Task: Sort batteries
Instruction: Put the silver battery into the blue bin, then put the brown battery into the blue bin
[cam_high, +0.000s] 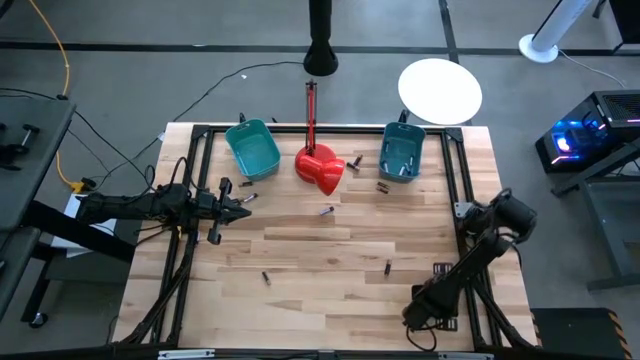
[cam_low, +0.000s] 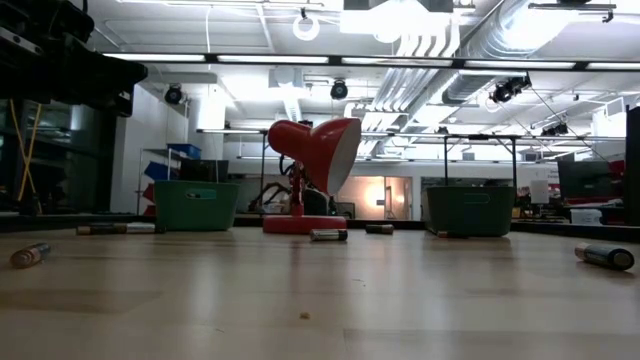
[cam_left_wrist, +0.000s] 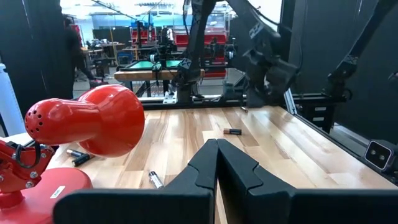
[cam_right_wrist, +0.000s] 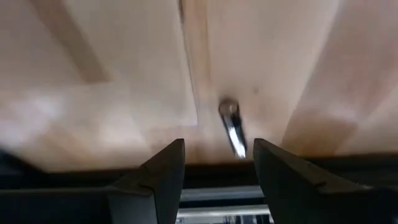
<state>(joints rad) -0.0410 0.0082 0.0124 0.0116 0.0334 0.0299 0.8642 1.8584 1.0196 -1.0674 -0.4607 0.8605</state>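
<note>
Battery (cam_right_wrist: 231, 127) lies on surface, lower right of high view, between my right claw's (cam_right_wrist: 217, 165) wide jaws. I'd centre, lower, then close. Left claw (cam_left_wrist: 216, 163) shut, idle.

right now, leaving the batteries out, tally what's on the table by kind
teal bins: 2
red lamp: 1
robot arms: 2
total: 5
</note>
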